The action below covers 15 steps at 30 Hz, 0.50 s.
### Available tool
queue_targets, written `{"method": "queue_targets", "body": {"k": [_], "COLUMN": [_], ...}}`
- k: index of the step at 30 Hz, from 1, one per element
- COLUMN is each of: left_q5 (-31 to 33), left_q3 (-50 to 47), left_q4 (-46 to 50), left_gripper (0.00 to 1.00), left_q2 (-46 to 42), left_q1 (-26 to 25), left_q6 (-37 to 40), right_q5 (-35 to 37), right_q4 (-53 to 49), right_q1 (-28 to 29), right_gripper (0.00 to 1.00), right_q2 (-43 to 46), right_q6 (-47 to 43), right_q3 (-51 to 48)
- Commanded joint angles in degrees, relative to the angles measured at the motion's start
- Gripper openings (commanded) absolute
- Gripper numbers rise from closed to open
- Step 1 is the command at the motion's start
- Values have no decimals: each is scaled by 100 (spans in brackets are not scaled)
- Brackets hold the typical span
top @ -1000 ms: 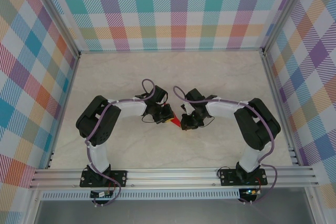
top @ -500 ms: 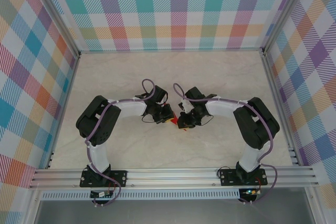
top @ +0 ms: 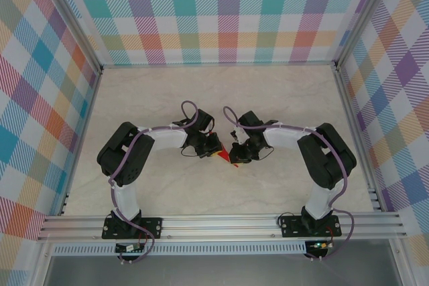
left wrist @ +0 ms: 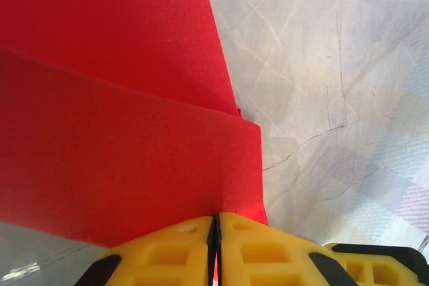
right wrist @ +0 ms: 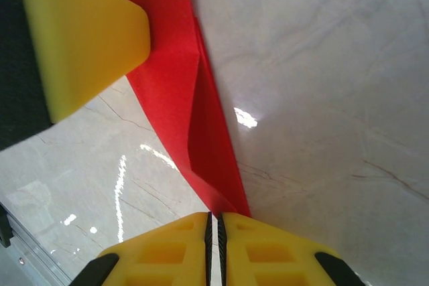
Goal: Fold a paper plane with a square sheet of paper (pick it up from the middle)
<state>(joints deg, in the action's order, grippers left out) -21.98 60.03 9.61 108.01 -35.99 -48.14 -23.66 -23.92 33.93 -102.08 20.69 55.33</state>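
Observation:
The red sheet of paper [top: 223,157] is folded into a narrow, layered, pointed shape and hangs between both grippers just above the table's middle. My left gripper [top: 214,152] is shut on one edge; in the left wrist view its yellow fingertips [left wrist: 214,218] pinch the paper [left wrist: 120,132], whose overlapping layers show. My right gripper [top: 234,155] is shut on the other end; in the right wrist view its gripper [right wrist: 214,216] clamps the paper's [right wrist: 177,92] narrow tip. The left gripper's yellow finger [right wrist: 87,31] sits at the strip's far end.
The pale marble tabletop [top: 221,92] lies open behind and to both sides of the grippers. Checked walls [top: 221,11] with aluminium posts enclose it, and an aluminium rail [top: 221,222] carrying both arm bases runs along the near edge.
The right gripper edged left toward the left gripper, then eased back slightly. Both stay shut on the red paper; the left arm has hardly moved.

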Motion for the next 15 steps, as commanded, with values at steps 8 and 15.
{"method": "queue_targets", "body": {"k": [8, 15], "left_q5": [521, -103], "left_q3": [22, -156], "left_q4": [522, -531], "left_gripper": [11, 17], "left_q2": [374, -333], "left_q1": [-14, -29], "left_q6": [251, 354], "right_q5": [-24, 107], "right_q4": [-149, -205], "right_q1": [-53, -53], "right_gripper": [13, 13], "right_q2": [-159, -285], "right_q6": [-83, -26], "right_q3": [-233, -199]}}
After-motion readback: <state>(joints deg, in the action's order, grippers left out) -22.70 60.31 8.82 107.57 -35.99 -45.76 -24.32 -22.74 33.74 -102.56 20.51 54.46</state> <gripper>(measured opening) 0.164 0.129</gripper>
